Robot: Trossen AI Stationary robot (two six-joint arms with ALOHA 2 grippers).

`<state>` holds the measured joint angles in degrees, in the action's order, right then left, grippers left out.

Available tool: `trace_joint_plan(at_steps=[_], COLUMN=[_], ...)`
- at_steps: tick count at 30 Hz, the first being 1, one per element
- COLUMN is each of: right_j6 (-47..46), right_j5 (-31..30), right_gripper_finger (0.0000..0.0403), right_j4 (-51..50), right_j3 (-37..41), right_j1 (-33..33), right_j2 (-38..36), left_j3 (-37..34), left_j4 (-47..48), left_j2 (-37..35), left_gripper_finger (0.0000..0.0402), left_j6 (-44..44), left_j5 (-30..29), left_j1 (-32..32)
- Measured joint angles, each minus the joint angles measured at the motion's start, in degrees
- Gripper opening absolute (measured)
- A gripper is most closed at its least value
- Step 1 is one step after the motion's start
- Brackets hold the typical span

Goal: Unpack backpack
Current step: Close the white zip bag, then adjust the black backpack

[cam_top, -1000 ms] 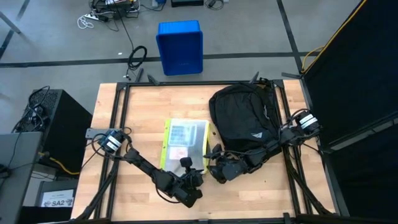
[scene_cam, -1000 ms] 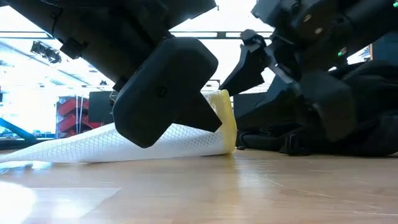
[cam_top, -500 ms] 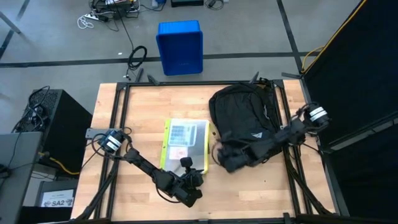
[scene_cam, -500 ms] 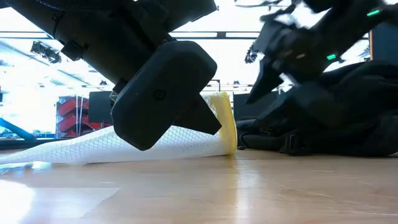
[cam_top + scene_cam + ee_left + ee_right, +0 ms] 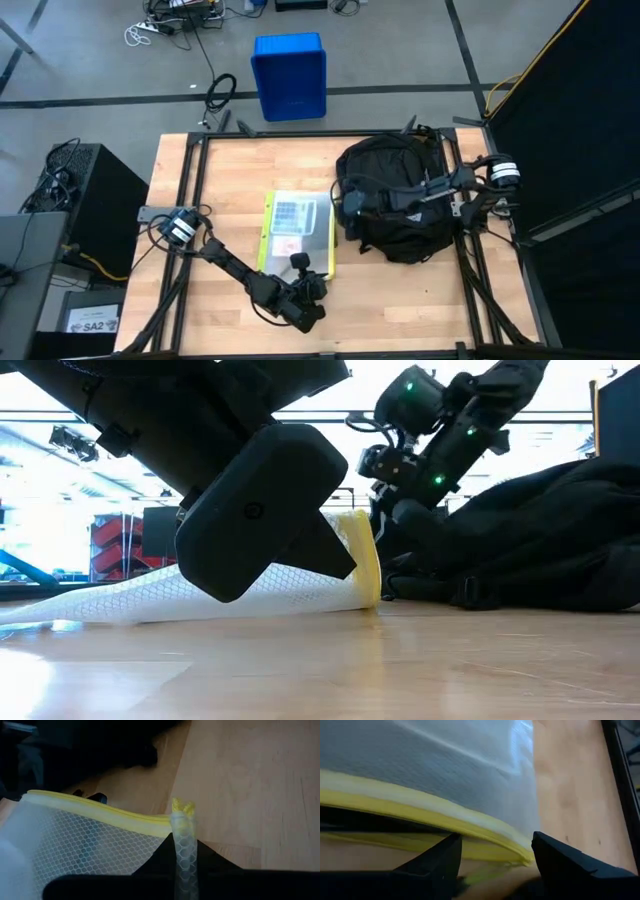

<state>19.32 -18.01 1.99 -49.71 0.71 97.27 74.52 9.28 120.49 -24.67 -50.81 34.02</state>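
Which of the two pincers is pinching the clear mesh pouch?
The left pincer, shut on the yellow-edged clear mesh pouch's corner. The right pincer stands open beside the black fabric backpack.

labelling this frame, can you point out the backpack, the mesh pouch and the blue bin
backpack (image 5: 400,165): high view, top panel of the black fabric
mesh pouch (image 5: 295,225): high view, clear mesh face
blue bin (image 5: 290,75): high view, its blue inner floor

Wooden table (image 5: 220,190) carries backpack (image 5: 395,175) and mesh pouch (image 5: 295,232).

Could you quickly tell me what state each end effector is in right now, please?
Left end effector: shut on the translucent white mesh pouch with yellow edging.
Right end effector: open, holding nothing, beside the black fabric backpack.
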Motion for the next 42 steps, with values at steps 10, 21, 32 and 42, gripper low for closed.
trace_joint_plan(at_steps=[10,21,32,42], right_j6=[0.2,0.4,-5.7,-6.4], right_j5=[10.4,10.8,10.2,10.6], right_gripper_finger=[0.0166,0.0013,0.0,0.0], right_j4=[4.3,5.0,-9.6,-20.0], right_j3=[-0.1,-0.1,0.1,0.1], right_j1=[7.7,8.5,6.4,3.0], right_j2=[5.1,8.4,-5.4,-19.6], left_j3=[0.0,0.0,-0.1,0.0], left_j4=[-0.1,-0.3,0.0,1.4], left_j2=[0.0,-0.1,-5.3,-11.8], left_gripper_finger=[0.0,0.0,0.0,0.0], left_j6=[0.0,0.2,-1.4,2.1], left_j5=[0.1,0.0,-3.8,-9.4], left_j1=[0.0,0.0,0.6,0.9])
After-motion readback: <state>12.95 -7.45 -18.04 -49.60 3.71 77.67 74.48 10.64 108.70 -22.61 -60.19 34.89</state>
